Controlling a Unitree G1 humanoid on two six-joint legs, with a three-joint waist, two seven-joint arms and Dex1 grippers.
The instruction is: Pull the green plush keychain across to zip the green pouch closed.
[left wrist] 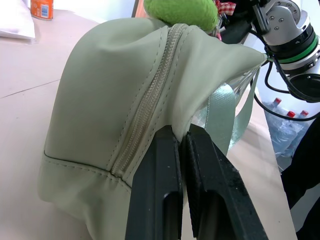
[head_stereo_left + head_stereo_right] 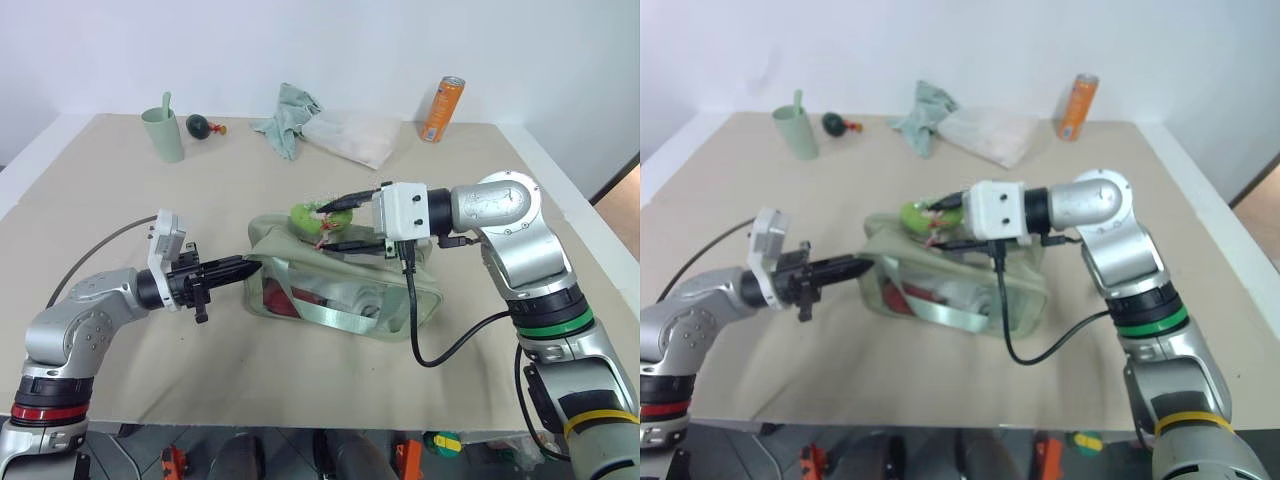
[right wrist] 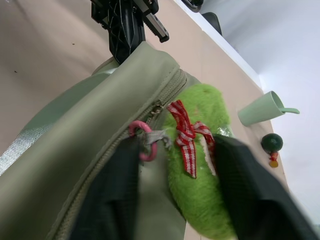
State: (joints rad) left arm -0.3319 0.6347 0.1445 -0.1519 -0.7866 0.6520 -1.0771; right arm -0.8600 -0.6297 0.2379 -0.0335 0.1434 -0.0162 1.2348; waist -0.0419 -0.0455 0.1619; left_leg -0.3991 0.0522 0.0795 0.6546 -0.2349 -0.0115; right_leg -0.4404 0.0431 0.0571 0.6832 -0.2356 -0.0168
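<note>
Left hand (image 2: 243, 266) is clenched on the pouch (image 2: 300, 265) end; right hand (image 2: 345, 222) straddles the keychain (image 2: 308, 215), whether gripping I cannot tell.

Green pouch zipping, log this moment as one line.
left gripper: shut on green pouch end | right gripper: straddling plush keychain | zipper: partly closed

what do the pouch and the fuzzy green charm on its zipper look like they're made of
Pouch: looks like smooth, matte sage-green fabric, maybe coated, with stitched seams and soft folds; its side panel looks like clear plastic, since the contents show through.
Charm: fuzzy lime-green plush with a nappy pile, tied with a red-and-white checked ribbon.
</note>
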